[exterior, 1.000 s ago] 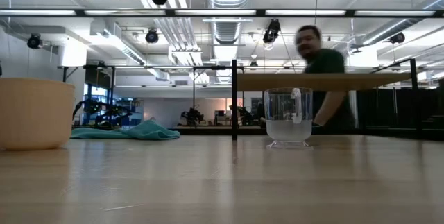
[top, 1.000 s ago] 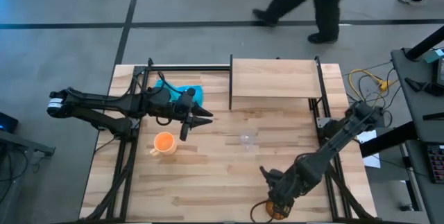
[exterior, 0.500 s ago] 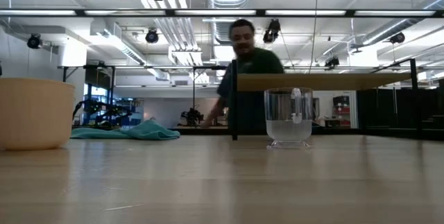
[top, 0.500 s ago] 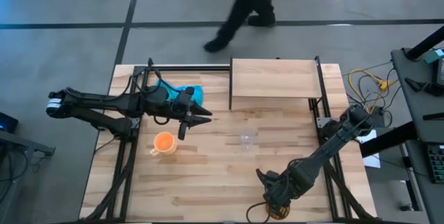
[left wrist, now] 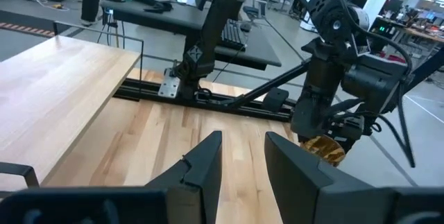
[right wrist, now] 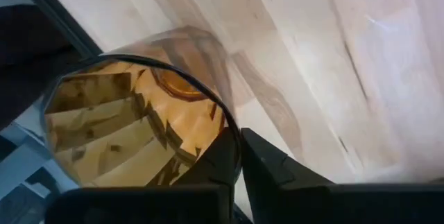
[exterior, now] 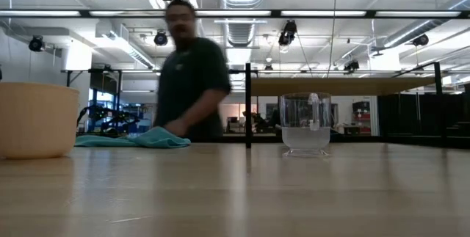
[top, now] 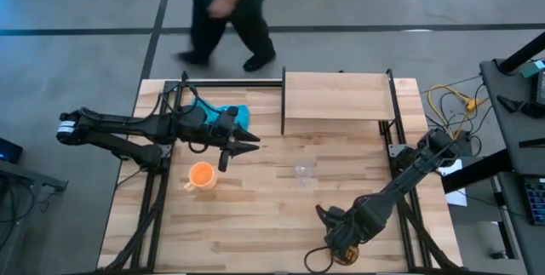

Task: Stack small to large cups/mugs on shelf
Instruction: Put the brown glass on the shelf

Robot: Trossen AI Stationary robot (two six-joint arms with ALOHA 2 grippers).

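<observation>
Nearest you, at the front edge of the plank wooden surface (top: 255, 215), your right gripper (top: 342, 248) has its two dark fingers (right wrist: 239, 156) pinched nearly together on the rim of the brown wood-grain cup (right wrist: 139, 123); the right wrist view looks straight into the cup's glossy amber inside. From the left wrist view you can see that cup (left wrist: 322, 149) under the right arm, standing on the surface.

Farther back, near the middle, the small clear glass cup (top: 304, 173) stands upright and alone; the low view shows it (exterior: 305, 123) with nothing touching it. To its left stands the mid-sized orange mug with a handle (top: 201, 175), upright, well apart from the glass.

Just behind the mug, your left gripper (top: 253, 145) hovers above the surface, fingers (left wrist: 208, 161) parted and holding nothing.

Behind that arm lies a crumpled teal cloth (top: 230, 111). At the back right stands the raised light-wood shelf on black posts (top: 336, 96), with none of the cups on it.

Beyond the surface, a person in dark clothes (top: 223, 11) walks across the floor.
</observation>
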